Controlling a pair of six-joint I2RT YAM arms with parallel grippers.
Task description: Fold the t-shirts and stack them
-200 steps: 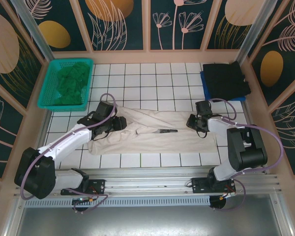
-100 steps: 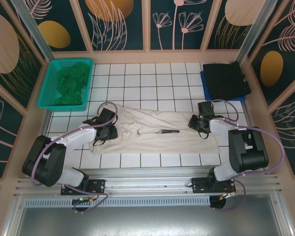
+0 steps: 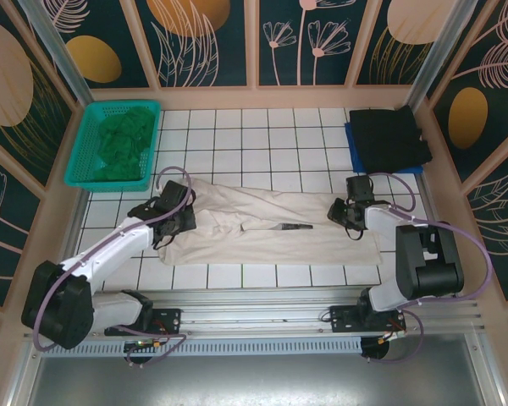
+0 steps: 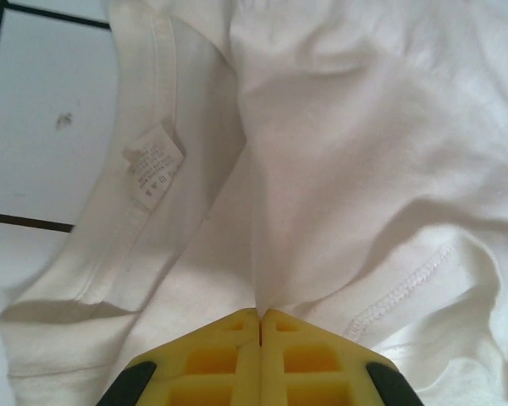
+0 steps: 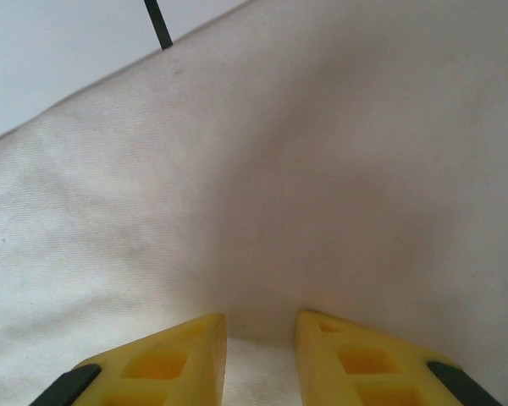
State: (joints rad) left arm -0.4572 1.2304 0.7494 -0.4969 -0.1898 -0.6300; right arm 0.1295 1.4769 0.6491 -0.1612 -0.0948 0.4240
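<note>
Tiled table (image 3: 262, 127); left fingers (image 4: 260, 326) newly pinching cream shirt (image 3: 271, 228)

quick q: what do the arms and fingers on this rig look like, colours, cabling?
Both arms are white links with chunky black joint housings, a lilac cable looping along each. Left gripper and right gripper have black bodies. Up close, the fingers are yellow moulded plastic with recessed pockets and black side edges; same on the right.

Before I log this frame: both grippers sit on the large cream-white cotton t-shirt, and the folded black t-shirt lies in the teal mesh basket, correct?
Not quite. The folded black t-shirt lies on a blue mat at the far right; the teal plastic mesh basket holds the dark green t-shirt, as top external shows. Both grippers do sit on the cream-white t-shirt.
</note>
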